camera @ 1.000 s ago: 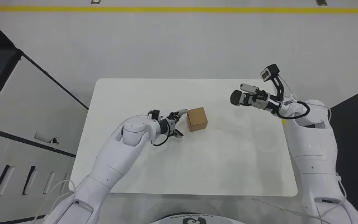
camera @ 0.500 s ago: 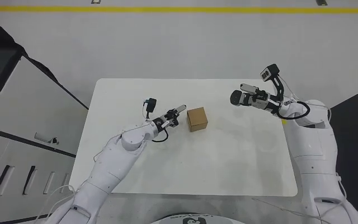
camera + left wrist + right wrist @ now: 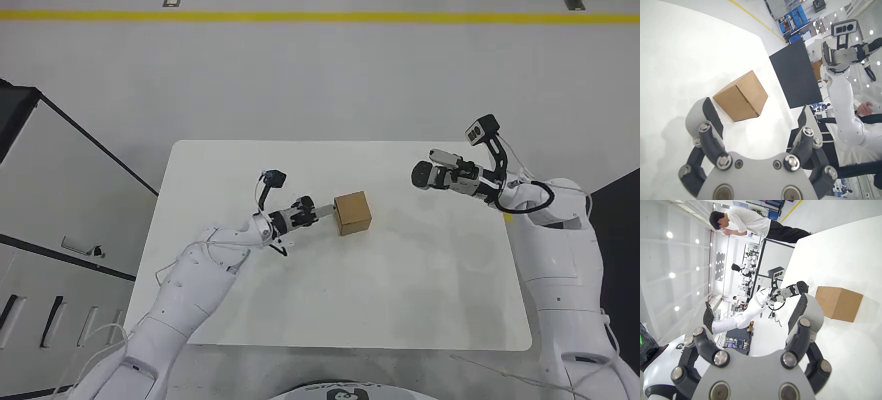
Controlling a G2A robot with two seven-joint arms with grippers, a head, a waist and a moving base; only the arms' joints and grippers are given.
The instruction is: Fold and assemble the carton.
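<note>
A small brown carton (image 3: 352, 212) stands closed as a cube near the middle of the white table (image 3: 420, 290). My left gripper (image 3: 322, 211) sits just left of it, open, its fingers pointing at the carton with nothing between them. The left wrist view shows the carton (image 3: 741, 98) a short way beyond the open left gripper (image 3: 755, 108). My right gripper (image 3: 418, 175) hovers open over the table's right part, well away from the carton. From the right wrist the carton (image 3: 838, 303) shows beyond the open right gripper (image 3: 755, 306).
The tabletop around the carton is bare white surface. A dark panel (image 3: 70, 150) stands beside the table's right edge. A yellow floor line (image 3: 320, 16) runs beyond the far edge.
My left gripper has turned at the wrist and shifted slightly away from me, now pointing straight at the carton's left side. The carton and the right arm have stayed put.
</note>
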